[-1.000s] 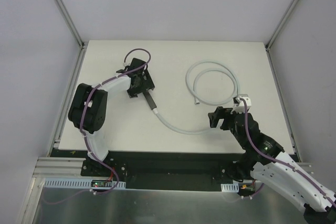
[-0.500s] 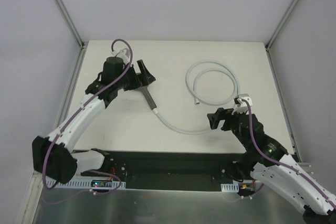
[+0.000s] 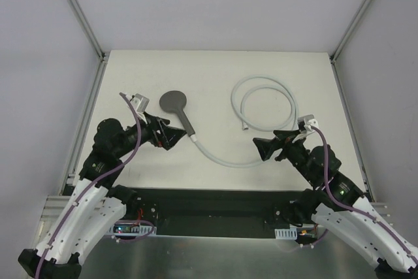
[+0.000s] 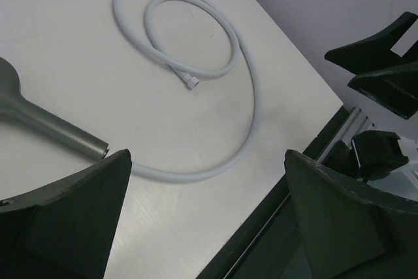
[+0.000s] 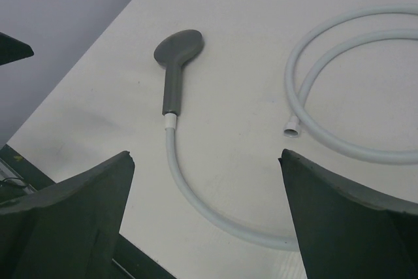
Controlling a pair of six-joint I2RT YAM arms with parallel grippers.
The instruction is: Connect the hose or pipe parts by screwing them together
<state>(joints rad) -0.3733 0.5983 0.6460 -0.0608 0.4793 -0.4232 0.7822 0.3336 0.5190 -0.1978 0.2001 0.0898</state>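
You had both parts lying on the matte white table (image 3: 215, 70). The pale, smooth hose (image 3: 225, 161) curved from the shower head's handle toward the right arm, then coiled in two loops at the far right. Its small free end fitting (image 3: 243, 126) lay at the coil's near-left side. The dark grey shower head (image 3: 177, 108) lay left of centre on a diagonal axis, with the round flat face far-left. Its straight handle pointed near-right and met the hose's white collar (image 3: 194, 138). The left gripper (image 3: 168, 134) and right gripper (image 3: 263, 149) had their fingers wide apart and held nothing.
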